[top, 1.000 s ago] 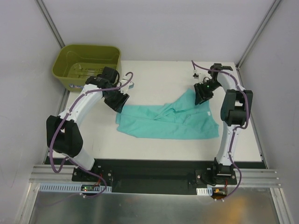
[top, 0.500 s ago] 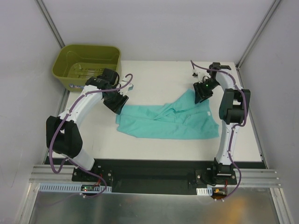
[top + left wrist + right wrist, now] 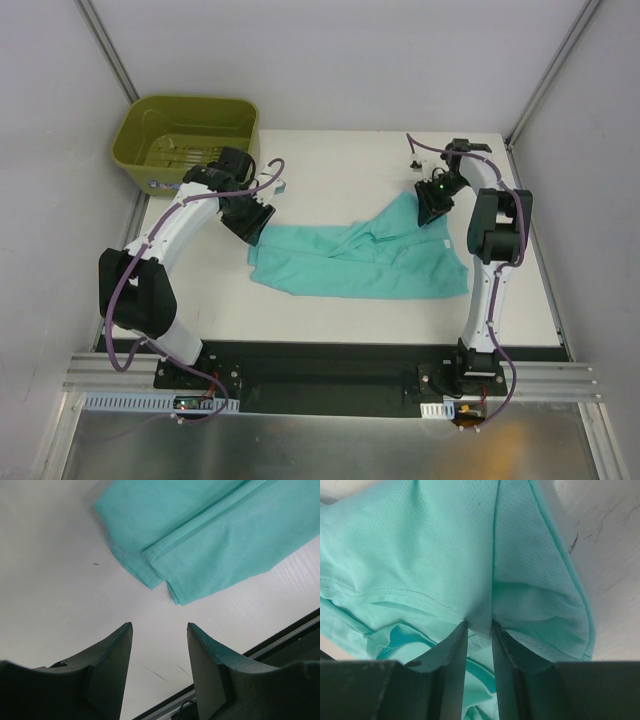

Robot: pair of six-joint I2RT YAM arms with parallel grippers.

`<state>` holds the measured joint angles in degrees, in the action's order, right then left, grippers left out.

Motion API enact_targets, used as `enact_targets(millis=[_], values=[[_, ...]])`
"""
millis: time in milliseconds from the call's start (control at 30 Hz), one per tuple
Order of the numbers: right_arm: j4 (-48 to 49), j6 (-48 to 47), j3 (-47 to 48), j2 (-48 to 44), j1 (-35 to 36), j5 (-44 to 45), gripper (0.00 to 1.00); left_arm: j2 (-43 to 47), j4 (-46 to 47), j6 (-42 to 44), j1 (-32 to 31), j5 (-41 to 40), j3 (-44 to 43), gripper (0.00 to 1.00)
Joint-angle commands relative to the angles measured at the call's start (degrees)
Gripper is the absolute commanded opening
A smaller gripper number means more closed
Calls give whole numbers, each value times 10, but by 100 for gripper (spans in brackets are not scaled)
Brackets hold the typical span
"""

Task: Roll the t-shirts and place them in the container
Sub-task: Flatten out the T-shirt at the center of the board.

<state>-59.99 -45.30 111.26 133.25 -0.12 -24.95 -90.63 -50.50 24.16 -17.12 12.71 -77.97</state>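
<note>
The teal-green t-shirt [image 3: 360,260] lies crumpled across the middle of the white table. My right gripper [image 3: 432,212] is at its far right corner, closing on a fold of the shirt fabric [image 3: 479,615], which bunches between the two fingers. My left gripper [image 3: 256,232] hovers just beyond the shirt's left edge, open and empty. In the left wrist view the shirt's hem corner [image 3: 200,545] lies a little ahead of my left gripper [image 3: 160,630], with bare table between.
An olive-green plastic tub [image 3: 186,138] stands at the far left corner, behind the left arm. The white table [image 3: 340,170] ends at a black front rail [image 3: 320,365]. Grey walls close in both sides.
The right gripper has moved down slightly and is closing on the shirt's corner. The left arm has barely moved.
</note>
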Motion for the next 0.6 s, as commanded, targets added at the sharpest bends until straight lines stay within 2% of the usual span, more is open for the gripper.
enact_targets(millis=[0,133,267,400,567], values=[[-20,-5,11,-7,0,-16,26,-2,-21,4,6,-7,-8,48],[-27,-8,19,-36,0,-5,17,-10,-20,5,6,-6,-7,48],[-76,-6,51,-60,-5,-29,1,-14,-11,11,6,-9,5,48],[-93,11,47,-119,-15,-68,1,-24,14,11,8,-25,16,49],[-91,100,29,-183,-20,-85,1,-60,22,-2,8,-43,-2,52]])
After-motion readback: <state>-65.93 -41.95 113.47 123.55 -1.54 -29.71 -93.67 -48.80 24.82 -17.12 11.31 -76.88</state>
